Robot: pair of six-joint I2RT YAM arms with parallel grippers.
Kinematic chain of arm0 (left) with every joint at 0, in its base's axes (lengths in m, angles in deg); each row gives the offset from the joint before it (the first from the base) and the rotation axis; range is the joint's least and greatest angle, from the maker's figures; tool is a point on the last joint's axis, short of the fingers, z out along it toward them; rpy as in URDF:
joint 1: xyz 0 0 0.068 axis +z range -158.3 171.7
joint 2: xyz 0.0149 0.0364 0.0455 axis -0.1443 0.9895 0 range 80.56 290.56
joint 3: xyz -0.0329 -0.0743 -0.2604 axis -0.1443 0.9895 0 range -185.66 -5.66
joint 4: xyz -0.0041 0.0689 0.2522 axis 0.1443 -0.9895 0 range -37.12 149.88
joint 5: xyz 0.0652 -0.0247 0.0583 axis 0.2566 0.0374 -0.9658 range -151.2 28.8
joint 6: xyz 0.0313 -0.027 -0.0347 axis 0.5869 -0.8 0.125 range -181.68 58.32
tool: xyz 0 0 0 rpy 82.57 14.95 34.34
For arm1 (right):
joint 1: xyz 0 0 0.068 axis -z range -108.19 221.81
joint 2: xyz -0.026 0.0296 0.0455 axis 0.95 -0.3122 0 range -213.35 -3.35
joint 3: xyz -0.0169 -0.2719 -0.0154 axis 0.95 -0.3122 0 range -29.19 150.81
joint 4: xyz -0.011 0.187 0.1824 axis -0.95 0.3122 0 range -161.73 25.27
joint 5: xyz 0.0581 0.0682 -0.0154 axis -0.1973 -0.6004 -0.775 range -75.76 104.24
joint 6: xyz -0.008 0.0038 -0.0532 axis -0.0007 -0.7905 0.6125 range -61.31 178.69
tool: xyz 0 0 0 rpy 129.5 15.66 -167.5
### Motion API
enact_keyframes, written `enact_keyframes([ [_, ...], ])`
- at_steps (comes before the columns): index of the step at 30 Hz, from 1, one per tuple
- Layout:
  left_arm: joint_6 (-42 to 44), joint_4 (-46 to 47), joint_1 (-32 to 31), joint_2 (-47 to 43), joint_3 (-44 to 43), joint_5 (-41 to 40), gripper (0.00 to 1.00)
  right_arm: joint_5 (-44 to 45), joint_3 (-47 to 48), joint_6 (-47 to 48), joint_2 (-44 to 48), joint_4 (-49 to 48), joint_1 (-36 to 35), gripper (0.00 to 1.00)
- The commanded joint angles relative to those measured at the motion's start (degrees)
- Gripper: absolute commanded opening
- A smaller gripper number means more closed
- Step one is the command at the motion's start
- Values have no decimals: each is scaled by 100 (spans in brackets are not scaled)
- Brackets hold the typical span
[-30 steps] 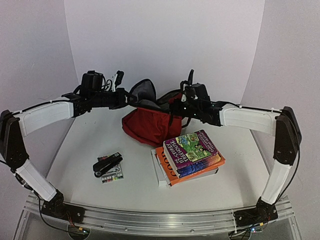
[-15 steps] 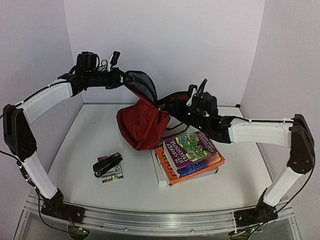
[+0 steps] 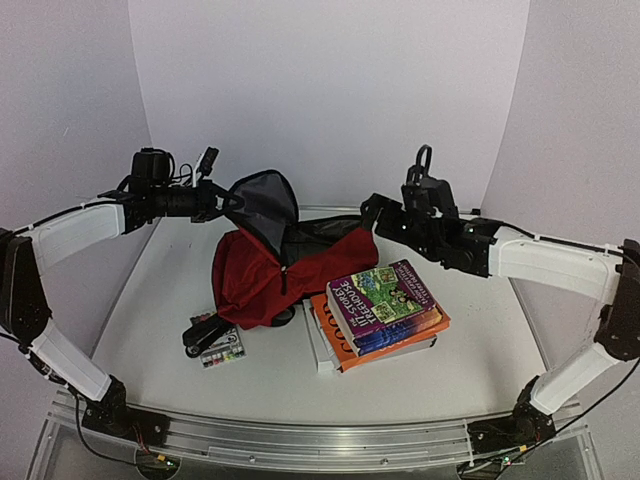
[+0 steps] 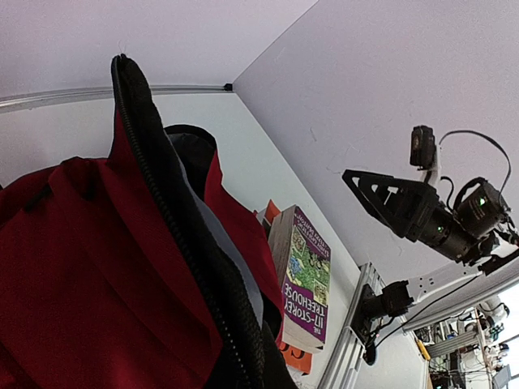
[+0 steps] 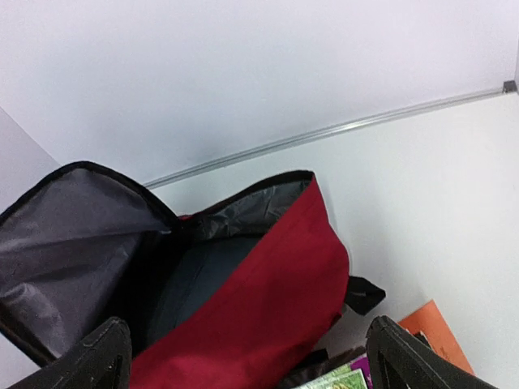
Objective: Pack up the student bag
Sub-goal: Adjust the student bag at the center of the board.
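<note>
The student bag (image 3: 262, 283), dark red with a black zipper edge, lies on the table with its mouth open. Its grey-lined flap (image 3: 262, 198) is held up by my left gripper (image 3: 218, 200), which is shut on the flap's edge. In the left wrist view the bag's zipper edge (image 4: 174, 235) and red fabric fill the near field, hiding the fingers. My right gripper (image 3: 373, 212) hangs open just right of the bag's far end, touching nothing. In the right wrist view its fingertips (image 5: 96, 356) stand wide apart above the open bag (image 5: 268, 300) and the grey lining (image 5: 73, 235).
A stack of books (image 3: 385, 308), a purple one on top (image 4: 306, 275), sits right of the bag, an orange one (image 5: 430, 331) under it. A black stapler (image 3: 205, 330) and a small box of coloured bits (image 3: 226, 348) lie at the bag's front left. White walls close the back.
The right gripper let go of the bag, opened wide and drew back to the right. The left gripper pulled the flap left; the bag dropped to the table, mouth open.
</note>
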Motion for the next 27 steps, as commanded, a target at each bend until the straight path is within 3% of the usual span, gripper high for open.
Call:
enact_keyframes([
  [1,-186,520,0,-401,222,331,0,-313,1201,758,-942,918,220,98],
  [15,-346,836,-130,-437,532,332,0,-244,3646,1082,-3885,1641,880,98],
  [18,-335,806,-143,-423,538,303,0,-536,3945,1127,-4189,1639,990,92],
  [21,-335,792,-142,-417,524,225,0,-735,4265,1244,-4375,1640,1022,74],
  [24,-333,688,-148,-466,508,-97,0,-847,4525,1287,-4300,1642,1026,28],
  [26,-307,574,-145,-580,483,-498,0,-874,4708,1302,-4131,1642,1029,6],
  [27,-280,498,-143,-654,460,-736,0,-904,4838,1319,-3999,1642,1028,1],
])
